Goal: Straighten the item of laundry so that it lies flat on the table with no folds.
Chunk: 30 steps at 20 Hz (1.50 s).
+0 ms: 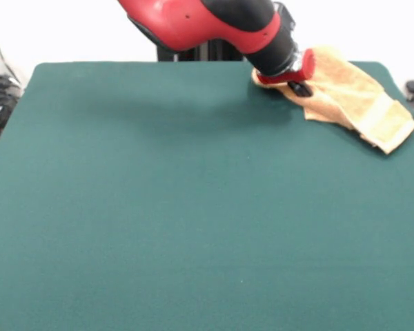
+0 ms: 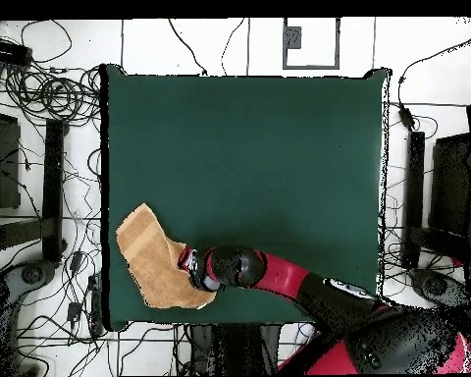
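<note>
Lying rumpled near table (image 1: 159, 207) corner by robot base — orange-tan towel (image 1: 352, 96), one end folded over. Gripper (image 1: 298, 87) down on towel edge — finger state unclear.

Towel (image 1: 345, 96): orange-tan terry, paler woven band stripe near one end. Table (image 1: 179, 207): dark green cloth top, plain, unpatterned. Arm (image 1: 214, 24): red shell, black wrist section, red collar above gripper (image 1: 298, 87). Floor (image 2: 43, 324) around table: white, crossed by black cables (image 2: 53, 93).
</note>
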{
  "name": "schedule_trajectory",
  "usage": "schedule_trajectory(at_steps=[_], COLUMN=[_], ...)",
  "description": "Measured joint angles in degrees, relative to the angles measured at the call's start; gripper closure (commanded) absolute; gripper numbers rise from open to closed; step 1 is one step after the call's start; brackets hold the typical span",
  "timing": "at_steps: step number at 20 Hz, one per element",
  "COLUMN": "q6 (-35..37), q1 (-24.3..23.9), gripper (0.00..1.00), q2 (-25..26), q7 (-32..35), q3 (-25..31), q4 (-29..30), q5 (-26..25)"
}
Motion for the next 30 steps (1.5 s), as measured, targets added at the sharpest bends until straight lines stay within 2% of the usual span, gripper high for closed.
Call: schedule_trajectory(at_steps=[11, 30], q6=[-0.29, -0.30], q1=[-0.20, -4.37], gripper=[0.00, 0.00], q2=[-0.18, -0.19], q7=[0.00, 0.00], q3=[-0.01, -0.05], q4=[0.25, 0.50], q5=[-0.01, -0.06])
